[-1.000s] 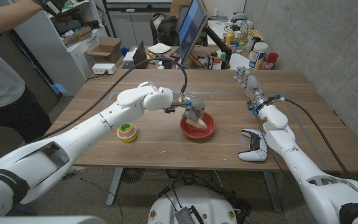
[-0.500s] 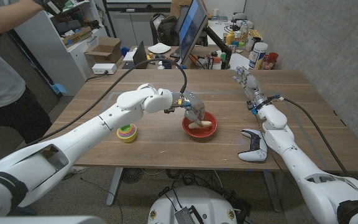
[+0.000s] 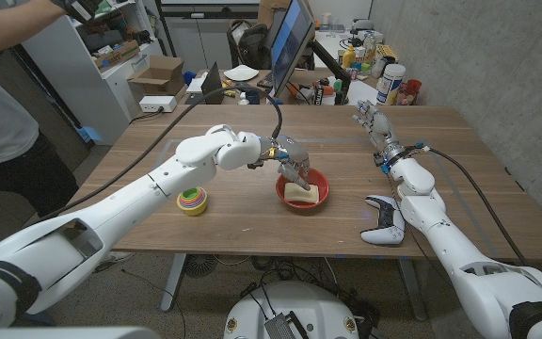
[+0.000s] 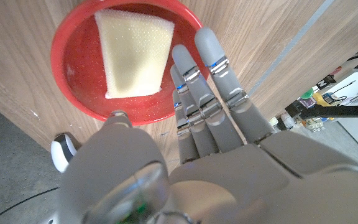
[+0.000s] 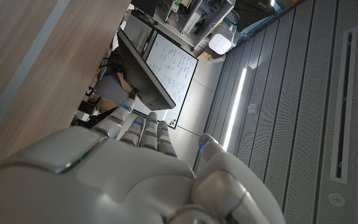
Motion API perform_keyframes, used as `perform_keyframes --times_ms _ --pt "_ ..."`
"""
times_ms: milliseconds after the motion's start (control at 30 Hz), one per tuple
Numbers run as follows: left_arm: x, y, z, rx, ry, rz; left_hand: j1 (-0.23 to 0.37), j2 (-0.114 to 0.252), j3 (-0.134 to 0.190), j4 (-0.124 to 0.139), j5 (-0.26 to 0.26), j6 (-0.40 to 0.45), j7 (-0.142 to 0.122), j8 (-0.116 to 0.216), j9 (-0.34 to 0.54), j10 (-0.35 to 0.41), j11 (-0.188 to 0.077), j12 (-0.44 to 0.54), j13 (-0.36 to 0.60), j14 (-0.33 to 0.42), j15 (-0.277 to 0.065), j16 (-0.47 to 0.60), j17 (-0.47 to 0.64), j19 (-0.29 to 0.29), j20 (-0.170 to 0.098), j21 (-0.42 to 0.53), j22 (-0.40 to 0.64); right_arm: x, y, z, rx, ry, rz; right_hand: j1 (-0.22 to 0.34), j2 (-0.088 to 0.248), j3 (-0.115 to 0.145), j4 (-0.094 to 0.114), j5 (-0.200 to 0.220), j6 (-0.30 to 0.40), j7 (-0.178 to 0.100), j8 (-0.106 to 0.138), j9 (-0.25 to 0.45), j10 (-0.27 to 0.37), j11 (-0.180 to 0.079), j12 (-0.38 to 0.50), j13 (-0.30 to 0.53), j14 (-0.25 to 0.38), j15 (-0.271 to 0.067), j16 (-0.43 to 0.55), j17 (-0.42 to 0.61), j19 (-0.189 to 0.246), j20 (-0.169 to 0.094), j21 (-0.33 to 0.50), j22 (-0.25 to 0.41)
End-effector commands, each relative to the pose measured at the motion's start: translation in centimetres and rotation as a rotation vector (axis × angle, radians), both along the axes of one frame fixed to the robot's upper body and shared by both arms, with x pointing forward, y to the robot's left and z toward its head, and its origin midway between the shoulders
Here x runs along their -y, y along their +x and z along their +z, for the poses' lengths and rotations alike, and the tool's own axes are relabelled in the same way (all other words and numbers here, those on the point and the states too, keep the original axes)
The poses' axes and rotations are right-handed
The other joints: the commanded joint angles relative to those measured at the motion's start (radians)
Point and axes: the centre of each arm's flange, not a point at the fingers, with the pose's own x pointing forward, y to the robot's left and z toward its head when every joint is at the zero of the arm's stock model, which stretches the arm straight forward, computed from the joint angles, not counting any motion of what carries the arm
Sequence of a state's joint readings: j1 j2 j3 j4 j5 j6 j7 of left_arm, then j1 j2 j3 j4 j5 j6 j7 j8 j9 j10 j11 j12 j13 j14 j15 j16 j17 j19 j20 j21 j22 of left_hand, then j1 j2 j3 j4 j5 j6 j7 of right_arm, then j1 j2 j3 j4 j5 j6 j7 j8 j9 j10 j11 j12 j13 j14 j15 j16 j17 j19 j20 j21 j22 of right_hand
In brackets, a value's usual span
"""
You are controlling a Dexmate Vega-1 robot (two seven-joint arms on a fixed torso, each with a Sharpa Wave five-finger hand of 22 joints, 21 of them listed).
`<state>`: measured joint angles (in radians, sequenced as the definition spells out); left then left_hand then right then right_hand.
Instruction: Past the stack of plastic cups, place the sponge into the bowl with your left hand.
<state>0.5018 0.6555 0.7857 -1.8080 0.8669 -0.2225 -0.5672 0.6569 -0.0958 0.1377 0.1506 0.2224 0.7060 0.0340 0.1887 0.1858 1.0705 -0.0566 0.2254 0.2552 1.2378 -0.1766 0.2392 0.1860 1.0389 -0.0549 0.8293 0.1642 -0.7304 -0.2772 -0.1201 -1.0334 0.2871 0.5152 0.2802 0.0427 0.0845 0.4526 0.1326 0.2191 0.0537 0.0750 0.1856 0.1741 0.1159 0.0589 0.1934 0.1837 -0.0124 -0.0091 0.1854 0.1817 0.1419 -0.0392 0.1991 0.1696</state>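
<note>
The pale yellow sponge (image 3: 303, 192) (image 4: 135, 53) lies inside the red bowl (image 3: 320, 201) (image 4: 70, 56) near the middle of the table. My left hand (image 3: 294, 165) (image 4: 216, 118) hovers just above the bowl's far left rim, fingers just starting to open, holding nothing. The stack of coloured plastic cups (image 3: 193, 200) stands to the left of the bowl, near the front edge, beside my left forearm. My right hand (image 3: 372, 123) is raised over the right side of the table, fingers extended, with nothing in it.
A white game controller (image 3: 385, 221) lies at the front right, beside my right forearm. A monitor (image 3: 291, 42), bottles and clutter crowd the table's far edge. A person (image 3: 7, 104) stands at the left, off the table.
The sponge has left my left hand and now lies flat in the bowl. The hand is starting to open and has risen slightly toward the bowl's far rim. The right arm has not moved.
</note>
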Motion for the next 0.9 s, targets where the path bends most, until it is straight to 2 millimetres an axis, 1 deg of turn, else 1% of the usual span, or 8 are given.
perform_keyframes --times_ms 33,267,400,433,533,667,800,900 --pt "-0.8 -0.2 1.0 0.060 -0.031 0.030 -0.005 0.003 -0.001 0.001 0.012 0.011 -0.004 0.005 0.003 -0.009 0.004 -0.008 -0.001 -0.013 0.007 -0.011 0.001 -0.003 0.010 -0.009 0.003 0.1 0.0 0.2 0.005 0.001 0.004 0.007 0.032 -0.004 0.003 0.006 0.006 0.003 0.002 0.004 0.010 -0.004 0.001 0.004 0.008 -0.005 0.002 0.000 0.006 -0.024 -0.001 0.005" --pt "-1.2 -0.8 1.9 0.093 -0.056 0.043 -0.010 0.004 -0.007 -0.002 0.018 0.000 -0.013 0.000 0.002 -0.045 -0.001 -0.023 -0.010 -0.076 0.027 -0.035 0.001 -0.020 0.027 -0.041 0.003 0.0 0.1 0.2 0.002 -0.004 0.006 0.007 0.032 -0.004 0.003 0.006 0.006 0.002 0.002 0.004 0.010 -0.004 0.001 0.004 0.007 -0.005 0.002 0.000 0.005 -0.024 -0.001 0.005" --pt "-1.4 -0.9 2.3 0.102 -0.064 0.054 -0.023 0.001 -0.019 -0.004 0.021 -0.014 -0.012 -0.003 0.002 -0.114 0.003 -0.037 -0.019 -0.176 0.045 -0.057 0.001 -0.044 0.053 -0.086 0.002 0.0 0.1 0.3 0.004 -0.004 0.006 0.007 0.033 -0.004 0.003 0.006 0.006 0.002 0.002 0.004 0.010 -0.004 0.000 0.004 0.007 -0.005 0.002 0.000 0.005 -0.024 -0.001 0.005" --pt "-1.4 -0.9 2.3 0.112 -0.060 0.051 -0.025 0.002 -0.021 -0.005 0.021 -0.015 -0.009 -0.003 0.002 -0.135 0.025 -0.040 -0.021 -0.197 0.049 -0.058 0.002 -0.048 0.059 -0.096 0.002 0.0 0.1 0.3 0.005 -0.002 0.006 0.007 0.033 -0.004 0.003 0.006 0.006 0.001 0.002 0.004 0.010 -0.004 0.000 0.004 0.007 -0.005 0.002 0.000 0.005 -0.024 -0.001 0.005" --pt "-1.4 -0.9 2.4 0.110 -0.061 0.063 -0.040 0.003 -0.031 -0.003 0.021 -0.020 0.039 -0.002 0.002 -0.189 0.035 -0.043 -0.027 -0.257 0.059 -0.059 0.003 -0.062 0.073 -0.127 0.002 0.1 0.0 0.3 0.004 -0.002 0.003 0.007 0.033 -0.004 0.003 0.006 0.006 0.002 0.002 0.004 0.010 -0.003 0.001 0.004 0.008 -0.004 0.002 0.000 0.005 -0.023 -0.001 0.005" --pt "-1.6 -1.1 2.6 0.146 -0.064 0.071 -0.052 0.003 -0.040 -0.002 0.022 -0.034 0.071 -0.006 0.003 -0.252 0.049 -0.049 -0.032 -0.321 0.073 -0.063 0.004 -0.077 0.077 -0.153 0.003 0.2 0.0 0.3 0.005 -0.002 0.005 0.007 0.033 -0.005 0.003 0.006 0.007 0.002 0.002 0.004 0.010 -0.004 0.000 0.004 0.008 -0.004 0.002 0.000 0.005 -0.023 -0.001 0.005" --pt "-1.9 -1.3 3.0 0.166 -0.081 0.075 -0.066 -0.003 -0.055 -0.006 0.024 -0.078 0.073 -0.011 0.003 -0.328 0.073 -0.048 -0.040 -0.419 0.108 -0.067 0.003 -0.112 0.109 -0.200 0.003 0.2 -0.1 0.5 0.008 -0.005 0.004 0.007 0.033 -0.005 0.003 0.006 0.006 0.003 0.001 0.004 0.010 -0.003 0.000 0.004 0.008 -0.005 0.002 0.000 0.005 -0.023 -0.001 0.005" --pt "-2.1 -1.3 3.4 0.172 -0.089 0.090 -0.071 -0.003 -0.060 -0.006 0.025 -0.092 0.076 -0.011 0.003 -0.351 0.074 -0.047 -0.043 -0.457 0.120 -0.067 0.003 -0.137 0.124 -0.222 0.003 0.1 -0.1 0.7 0.011 -0.009 0.005 0.007 0.033 -0.005 0.003 0.006 0.006 0.002 0.001 0.004 0.009 -0.004 0.000 0.004 0.008 -0.005 0.002 0.000 0.004 -0.024 -0.001 0.005"
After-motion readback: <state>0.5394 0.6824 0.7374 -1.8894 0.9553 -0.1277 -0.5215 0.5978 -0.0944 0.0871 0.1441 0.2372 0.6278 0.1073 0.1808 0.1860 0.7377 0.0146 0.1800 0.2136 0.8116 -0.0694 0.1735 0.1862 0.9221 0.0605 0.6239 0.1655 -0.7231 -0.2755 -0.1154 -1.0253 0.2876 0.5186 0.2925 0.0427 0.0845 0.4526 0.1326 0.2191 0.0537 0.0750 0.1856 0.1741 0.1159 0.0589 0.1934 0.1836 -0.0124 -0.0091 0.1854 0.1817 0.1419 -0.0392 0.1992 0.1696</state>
